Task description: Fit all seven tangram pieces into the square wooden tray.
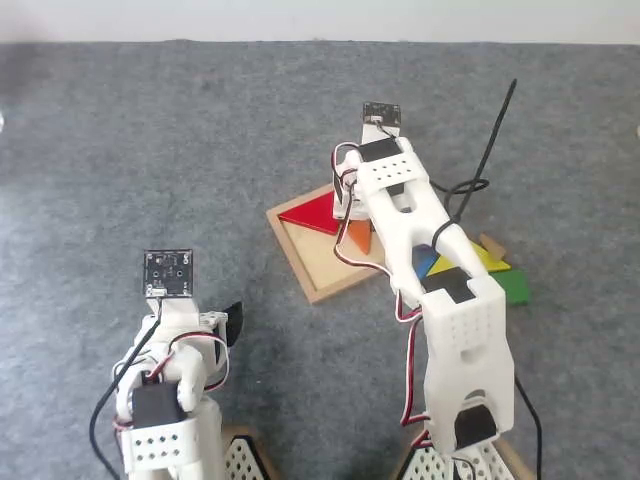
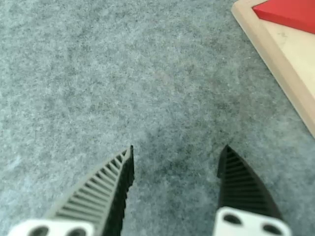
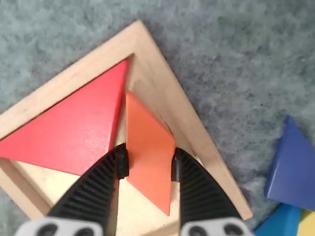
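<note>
Grey carpet was laid under the wooden tray, where a red triangle was set. An orange piece was gripped there by the right claw. The left claw was held wide above carpet.

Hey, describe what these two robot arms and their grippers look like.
The left arm and right arm are white plastic with perforated panels, black servos and red, white and black wires. Each wrist carries a small black square camera board. The left gripper and right gripper have black, ribbed, pointed fingers.
</note>
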